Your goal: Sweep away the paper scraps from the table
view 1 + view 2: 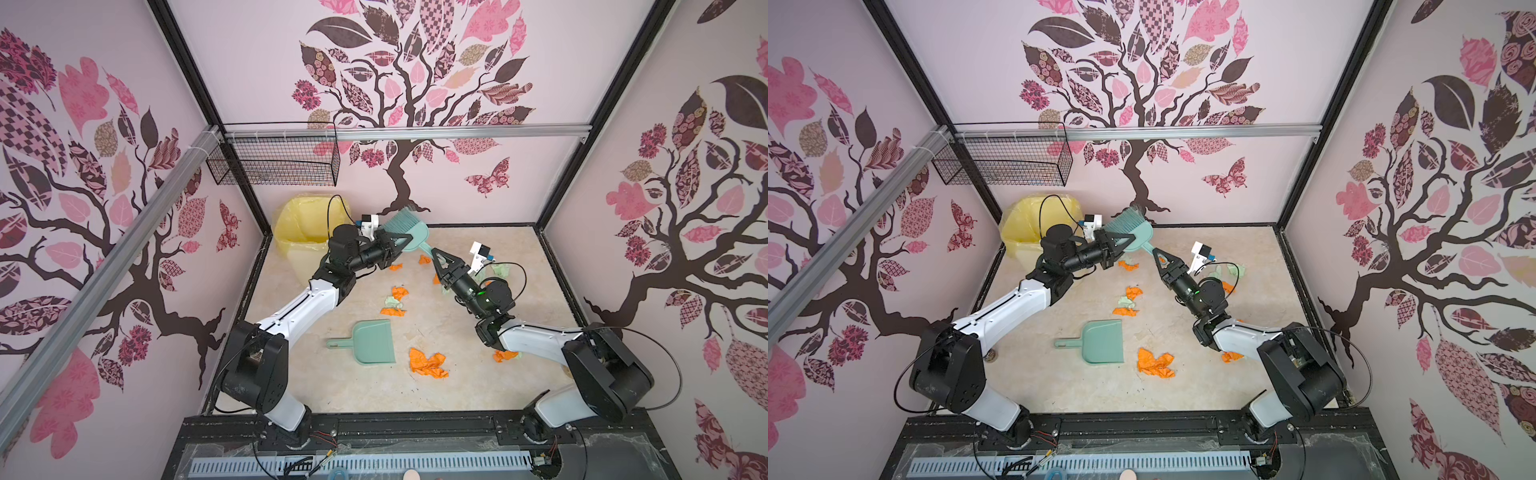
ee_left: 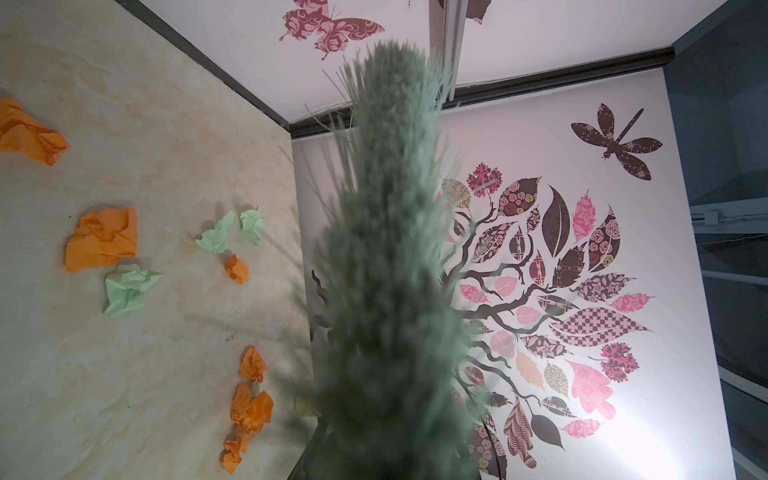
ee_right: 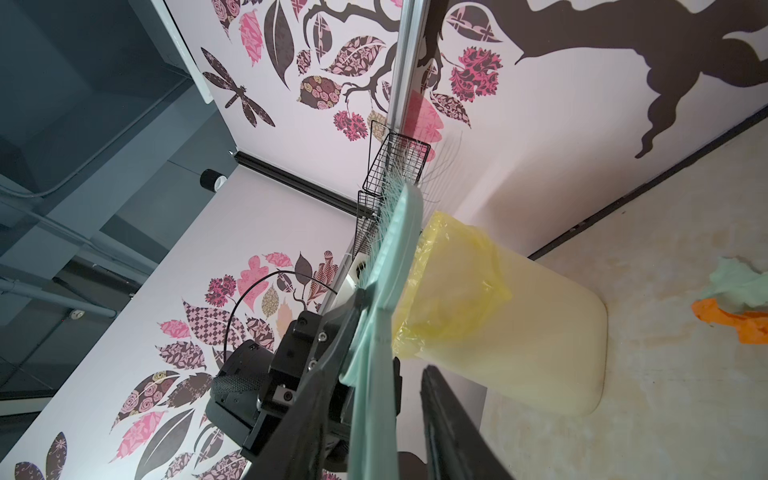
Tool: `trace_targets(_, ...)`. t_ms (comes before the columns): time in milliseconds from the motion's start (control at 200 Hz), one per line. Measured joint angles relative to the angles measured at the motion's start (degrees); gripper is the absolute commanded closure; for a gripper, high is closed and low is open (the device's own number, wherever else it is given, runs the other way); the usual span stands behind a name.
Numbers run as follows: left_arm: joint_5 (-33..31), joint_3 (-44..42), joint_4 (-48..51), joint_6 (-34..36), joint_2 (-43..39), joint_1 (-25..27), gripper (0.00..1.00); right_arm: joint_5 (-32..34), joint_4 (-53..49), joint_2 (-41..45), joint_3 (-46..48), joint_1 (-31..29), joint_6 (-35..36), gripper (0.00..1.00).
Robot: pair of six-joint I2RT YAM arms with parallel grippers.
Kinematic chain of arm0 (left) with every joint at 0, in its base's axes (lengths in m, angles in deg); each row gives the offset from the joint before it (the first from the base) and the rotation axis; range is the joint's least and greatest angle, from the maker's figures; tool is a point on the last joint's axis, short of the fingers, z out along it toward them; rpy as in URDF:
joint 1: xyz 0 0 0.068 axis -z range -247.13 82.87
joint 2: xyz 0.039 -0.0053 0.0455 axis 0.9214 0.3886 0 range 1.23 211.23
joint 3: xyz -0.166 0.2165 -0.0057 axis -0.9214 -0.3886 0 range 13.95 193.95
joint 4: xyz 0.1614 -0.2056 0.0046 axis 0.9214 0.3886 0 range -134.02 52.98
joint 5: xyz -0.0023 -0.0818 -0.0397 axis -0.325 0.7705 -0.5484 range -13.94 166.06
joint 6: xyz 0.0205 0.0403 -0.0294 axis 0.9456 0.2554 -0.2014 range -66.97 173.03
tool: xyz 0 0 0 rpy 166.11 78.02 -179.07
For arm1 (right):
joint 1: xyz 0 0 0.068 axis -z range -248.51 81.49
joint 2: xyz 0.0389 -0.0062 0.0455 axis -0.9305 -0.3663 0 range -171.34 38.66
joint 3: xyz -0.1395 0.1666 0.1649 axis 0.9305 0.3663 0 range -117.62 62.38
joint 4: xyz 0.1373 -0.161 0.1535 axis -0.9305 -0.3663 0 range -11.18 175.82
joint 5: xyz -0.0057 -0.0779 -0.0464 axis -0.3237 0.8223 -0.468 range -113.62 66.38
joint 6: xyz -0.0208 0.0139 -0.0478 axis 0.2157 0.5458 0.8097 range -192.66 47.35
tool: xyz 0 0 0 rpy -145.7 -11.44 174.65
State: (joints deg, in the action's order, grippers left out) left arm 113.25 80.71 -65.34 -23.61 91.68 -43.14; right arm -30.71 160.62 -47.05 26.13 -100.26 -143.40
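**Brush held at the back, paper strewn across the surface**

At the left claw (image 1: 405, 240): fingers clamped on the head of the teal brush (image 1: 409, 227), upper centre of both top views, just right of the yellow-lined bin (image 1: 303, 232) in the back-left corner. Bristles fanned toward the back wall, handle slanting down and right to the right claw (image 1: 435, 252).

At the right claw: fingertips meeting the very end of that handle. In the right wrist view, brush (image 3: 374, 395) running up the middle of the frame between dark fingers (image 3: 449, 424), with a sliver of gap on one side. Gripping or only set around it: cannot tell.

Across the surface (image 1: 457, 386): paper scraps (image 1: 395, 301), crumpled, orange and pale green, lying loose. One small cluster at frame centre between the two arms. Two orange bits (image 1: 395, 266) just below the brush. Pale green pieces (image 1: 500, 270) right of centre, partly hidden behind the right arm. One orange piece (image 1: 505, 355) at the lower right, tucked beside the right forearm. Lower centre: the largest orange scrap (image 1: 428, 363), near the open edge of the teal dustpan (image 1: 372, 343) yet apart from it.

Dustpan flat on the surface, handle toward frame left.

In the left wrist view: blurred bristles (image 2: 390, 270) filling the middle, more orange and green scraps (image 2: 102, 239) on the surface at frame left.
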Motion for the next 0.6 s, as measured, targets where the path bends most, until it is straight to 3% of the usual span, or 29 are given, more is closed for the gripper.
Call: trace_targets(600,0.2,0.0,2.7,2.3,-0.8,0.0,1.00,-1.2,-0.5,-3.3,-2.7,0.1,-1.1,0.74)
